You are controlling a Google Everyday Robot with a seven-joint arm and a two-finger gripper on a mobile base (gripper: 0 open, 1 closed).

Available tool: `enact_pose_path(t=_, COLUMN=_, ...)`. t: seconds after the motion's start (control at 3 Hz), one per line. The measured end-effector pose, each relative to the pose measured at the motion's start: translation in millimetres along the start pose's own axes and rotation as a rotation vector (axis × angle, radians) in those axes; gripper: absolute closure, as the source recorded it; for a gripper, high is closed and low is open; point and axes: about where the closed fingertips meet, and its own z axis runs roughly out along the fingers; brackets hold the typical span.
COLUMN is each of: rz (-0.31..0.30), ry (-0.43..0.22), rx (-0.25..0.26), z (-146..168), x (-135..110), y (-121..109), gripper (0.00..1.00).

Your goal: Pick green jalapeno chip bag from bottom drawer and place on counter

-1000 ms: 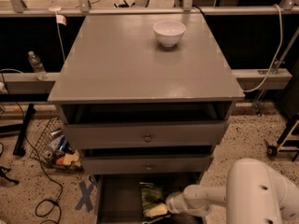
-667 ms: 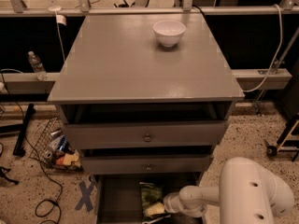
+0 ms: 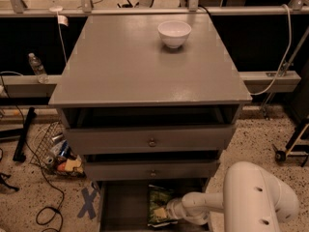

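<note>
The green jalapeno chip bag (image 3: 158, 204) lies flat in the open bottom drawer (image 3: 120, 207), right of its middle, at the bottom of the camera view. My gripper (image 3: 169, 212) reaches in from the right on a white arm and sits at the bag's right edge, low in the drawer. The grey counter (image 3: 145, 62) forms the cabinet's top above.
A white bowl (image 3: 174, 33) stands at the back of the counter. The two upper drawers with round knobs (image 3: 152, 142) are slightly open above the bottom one. A wire basket of clutter (image 3: 58, 153) and cables lie on the floor at the left. A water bottle (image 3: 36, 66) stands at the left.
My arm has shifted left and further into the drawer, bringing the gripper closer onto the bag. The bag has shifted slightly right and toward the back of the drawer.
</note>
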Motion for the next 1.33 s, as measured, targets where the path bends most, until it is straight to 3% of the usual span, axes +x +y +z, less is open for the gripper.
enact_pose_path(t=0.67, rz=0.01, ry=-0.006, rx=0.02, z=2, x=-5, y=0, gripper=0.87)
enact_pose_path(t=1.0, rz=-0.001, ry=-0.03, rx=0.027, z=-7, x=-11, y=-7, gripper=1.0)
enact_pose_path(t=1.33, rz=-0.092, ry=-0.096, rx=-0.031, z=-45, x=-22, y=-16, gripper=1.0)
